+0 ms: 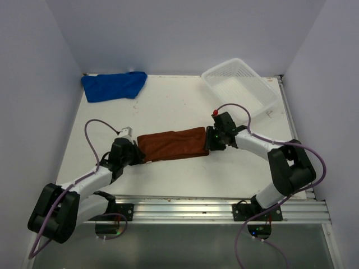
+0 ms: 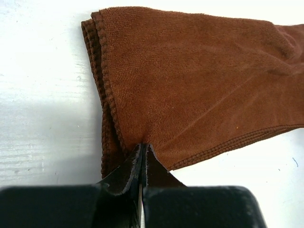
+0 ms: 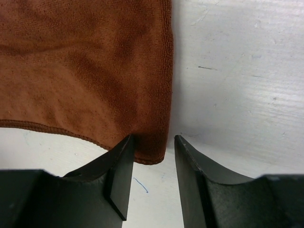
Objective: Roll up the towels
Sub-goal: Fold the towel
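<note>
- Top view: the rust-brown towel (image 1: 173, 144) lies at the centre of the white surface (image 1: 168, 109). It is folded into a long band running left to right.
- Top view: the left fingers (image 1: 138, 152) meet the left end of the band. The right fingers (image 1: 208, 141) stand at its right end.
- Top view: the blue towel (image 1: 114, 86) lies flat in the far left corner, well apart from both arms.
- Top view: a white mesh basket (image 1: 221, 66) sits in the far right corner, set at an angle to the edges of the surface. An aluminium rail (image 1: 213, 208) along the near edge carries both arm bases.
- Left wrist view: the left fingers (image 2: 135, 164) are pressed together and clamped on the rust-brown towel (image 2: 190, 80) at its near edge.
- Left wrist view: the cloth puckers toward the pinch point. Several stitched hem layers are stacked along the left side of the band. The surface (image 2: 42, 118) shows bare on both sides of the towel.
- Right wrist view: the right fingers (image 3: 118, 166) stand apart and are not clamped on anything.
- Right wrist view: the lower right corner of the rust-brown towel (image 3: 80, 71) lies flat in the gap. It is just beside the left-hand finger and clear of the right-hand one. The surface (image 3: 237, 71) fills the rest of the view.
</note>
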`<state>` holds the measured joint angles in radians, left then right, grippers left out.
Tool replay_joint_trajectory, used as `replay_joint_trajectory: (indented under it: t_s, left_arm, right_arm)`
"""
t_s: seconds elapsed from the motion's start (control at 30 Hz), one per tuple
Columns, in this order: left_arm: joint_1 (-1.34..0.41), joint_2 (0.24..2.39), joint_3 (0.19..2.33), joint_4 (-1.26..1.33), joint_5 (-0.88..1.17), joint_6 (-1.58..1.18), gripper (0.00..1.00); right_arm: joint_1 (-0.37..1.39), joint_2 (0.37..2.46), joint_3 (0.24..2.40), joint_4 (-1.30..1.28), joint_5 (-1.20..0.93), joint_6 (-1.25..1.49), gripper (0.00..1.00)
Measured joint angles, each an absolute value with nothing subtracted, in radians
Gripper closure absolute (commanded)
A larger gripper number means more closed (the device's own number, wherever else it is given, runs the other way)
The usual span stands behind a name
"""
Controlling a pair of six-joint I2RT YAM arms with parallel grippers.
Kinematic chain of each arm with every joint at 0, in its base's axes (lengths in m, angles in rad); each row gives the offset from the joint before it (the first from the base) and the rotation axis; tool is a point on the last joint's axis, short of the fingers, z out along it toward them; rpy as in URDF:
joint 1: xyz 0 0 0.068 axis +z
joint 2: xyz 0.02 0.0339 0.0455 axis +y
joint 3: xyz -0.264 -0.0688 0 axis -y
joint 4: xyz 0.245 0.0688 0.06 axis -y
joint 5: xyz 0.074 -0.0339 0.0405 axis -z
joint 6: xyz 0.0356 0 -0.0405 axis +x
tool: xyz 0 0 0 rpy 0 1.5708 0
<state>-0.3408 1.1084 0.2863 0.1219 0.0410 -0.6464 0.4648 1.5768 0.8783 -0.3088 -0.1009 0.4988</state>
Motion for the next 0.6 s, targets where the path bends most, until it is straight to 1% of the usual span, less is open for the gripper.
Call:
replay_joint_trajectory:
  t_s: [0.1,0.2,0.27,0.3,0.37,0.4,0.47,0.5,0.6]
  left_arm:
    - [-0.341,1.065,0.284,0.107,0.037,-0.653,1.00]
    - [-0.341,1.047,0.284,0.101,0.031,-0.654,1.00]
    - [-0.341,1.047,0.284,0.092,0.029,-0.654,1.00]
    - [-0.341,1.048,0.284,0.087,0.029,-0.654,1.00]
    - [-0.341,1.049,0.284,0.083,0.029,-0.654,1.00]
    - [-0.341,1.048,0.284,0.081,0.029,-0.654,1.00]
    - [-0.341,1.048,0.284,0.078,0.026,-0.655,1.00]
    - [-0.341,1.047,0.284,0.076,0.025,-0.655,1.00]
    - [-0.341,1.032,0.284,0.056,0.015,-0.663,1.00]
  right_arm:
    - [0.465,1.577,0.859,-0.289,-0.108,0.524,0.54]
    - [0.465,1.577,0.840,-0.267,-0.126,0.545,0.59]
    - [0.465,1.577,0.828,-0.250,-0.133,0.558,0.59]
    - [0.465,1.577,0.824,-0.246,-0.134,0.562,0.61]
    - [0.465,1.579,0.819,-0.239,-0.133,0.566,0.68]
    - [0.465,1.581,0.817,-0.236,-0.133,0.568,0.76]
    - [0.465,1.589,0.811,-0.224,-0.133,0.572,0.83]
    - [0.465,1.594,0.809,-0.219,-0.133,0.575,0.90]
    - [0.465,1.601,0.803,-0.207,-0.133,0.583,0.95]
